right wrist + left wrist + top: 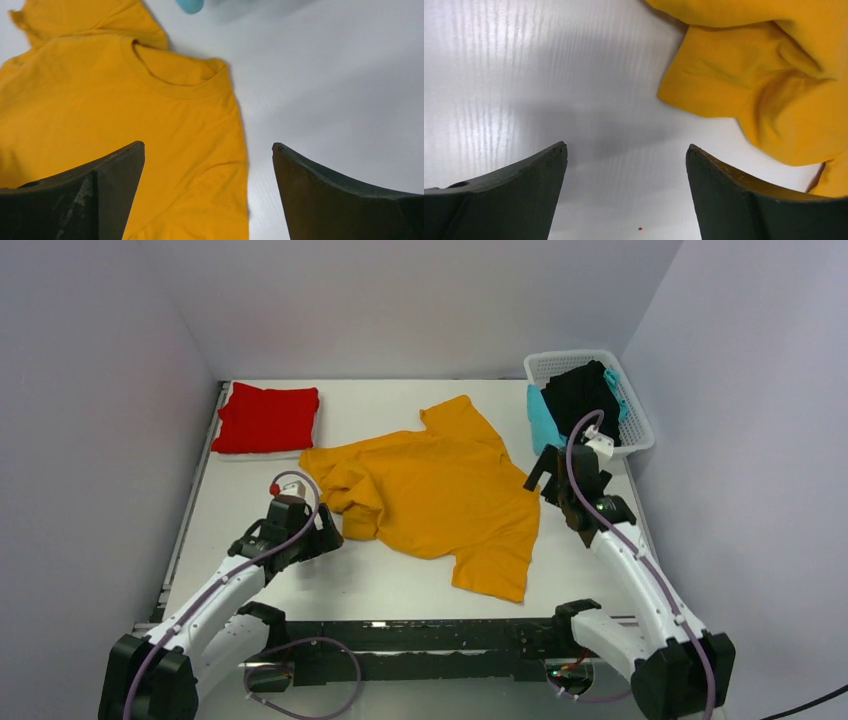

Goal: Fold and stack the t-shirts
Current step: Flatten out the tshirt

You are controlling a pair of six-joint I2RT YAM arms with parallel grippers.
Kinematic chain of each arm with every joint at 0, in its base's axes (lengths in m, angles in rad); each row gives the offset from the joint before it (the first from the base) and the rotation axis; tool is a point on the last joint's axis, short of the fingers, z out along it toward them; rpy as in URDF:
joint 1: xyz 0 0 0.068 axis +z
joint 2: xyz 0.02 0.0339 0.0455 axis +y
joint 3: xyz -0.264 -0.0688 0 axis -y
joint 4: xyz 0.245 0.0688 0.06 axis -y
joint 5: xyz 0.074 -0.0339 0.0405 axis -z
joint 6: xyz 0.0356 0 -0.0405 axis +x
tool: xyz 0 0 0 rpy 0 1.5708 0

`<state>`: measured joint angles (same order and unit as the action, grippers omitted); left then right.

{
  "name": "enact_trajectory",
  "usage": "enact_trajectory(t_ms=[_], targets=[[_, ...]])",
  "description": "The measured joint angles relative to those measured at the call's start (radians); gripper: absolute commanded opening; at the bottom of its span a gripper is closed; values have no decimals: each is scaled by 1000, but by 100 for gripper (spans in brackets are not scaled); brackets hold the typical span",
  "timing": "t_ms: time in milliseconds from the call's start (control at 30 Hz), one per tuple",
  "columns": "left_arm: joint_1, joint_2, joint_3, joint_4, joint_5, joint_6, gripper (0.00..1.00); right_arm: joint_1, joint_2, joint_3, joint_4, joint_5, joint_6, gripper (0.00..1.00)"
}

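Done: the red shirt [265,418] lies folded at the far left corner of the tabletop [400,585]; I take it for the start of the stack.
In hand: the orange shirt [440,490] lies unfolded in the middle of the tabletop, mostly flat on its right side and bunched into loose folds on its left side.
Left to do: fold and stack the orange shirt, then the black shirt [585,390] and teal shirt [541,418]. By my count, about a quarter is done.
Waiting shirts: the black one sits in the basket [640,425] at the far right; the teal one hangs over the basket's left wall.
Left tool [626,150]: jaws apart, empty, over bare tabletop just beside the bunched folds.
Right tool [207,147]: jaws apart, empty, over the orange shirt's right edge, with the collar ahead of it.
In the way: the bunched folds likely need smoothing before a clean fold. The basket stands close behind the right arm. The red shirt is very close to the orange one.
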<state>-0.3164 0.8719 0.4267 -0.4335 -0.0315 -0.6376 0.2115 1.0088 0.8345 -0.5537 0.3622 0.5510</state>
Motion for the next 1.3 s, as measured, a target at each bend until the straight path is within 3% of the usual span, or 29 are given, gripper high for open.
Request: enact_trajectory(t_ms=[167,400,500,600,767,933,1067,1300], targets=[[0,136,-11,153,40,-29,66,-1,-116,-110,50,-93,18,100],[1,381,64,315,126,-34,45,-1,-103,-131,62,-135,23,100],[-2,434,81,357,160,-41,27,-1,-76,-133,79,-164,26,100],[-17,516,135,364,175,-41,0,-1,-42,-143,108,-208,26,100],[-47,608,235,327,181,-37,0,5,69,-185,243,-393,34,100],[-62,597,295,190,121,-40,0,91,304,-188,369,-506,60,100],[-82,542,353,-61,13,-66,0,136,449,-134,381,-523,74,100],[-146,455,528,-533,-205,-146,0,137,497,-99,397,-489,81,100]])
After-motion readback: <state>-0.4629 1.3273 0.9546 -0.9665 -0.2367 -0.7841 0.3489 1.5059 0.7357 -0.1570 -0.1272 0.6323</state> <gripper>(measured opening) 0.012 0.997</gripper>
